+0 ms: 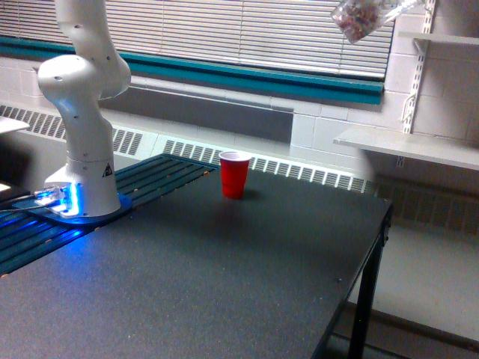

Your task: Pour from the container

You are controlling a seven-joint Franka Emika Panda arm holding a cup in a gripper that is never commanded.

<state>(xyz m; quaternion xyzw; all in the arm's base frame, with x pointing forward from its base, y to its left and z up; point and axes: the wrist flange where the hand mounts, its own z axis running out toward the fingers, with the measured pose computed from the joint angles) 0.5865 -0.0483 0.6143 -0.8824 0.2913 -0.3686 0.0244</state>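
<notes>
The container [360, 19] is a small clear bag with pinkish-brown bits showing through it. It hangs tilted high in the air at the top of the exterior view, right of centre. Only a pale sliver of my gripper [394, 9] shows at the container's right side, at the frame's top edge, and it is shut on the container. A red plastic cup [234, 174] stands upright on the black table [224, 284], far below the container and well to its left. I see nothing falling from the container.
The arm's white base [84, 172] stands on a blue-lit mount at the table's left. A slatted dark panel [161, 173] lies beside it. The table's right edge [374, 247] drops to the floor. White wall shelves [419, 146] are at the right.
</notes>
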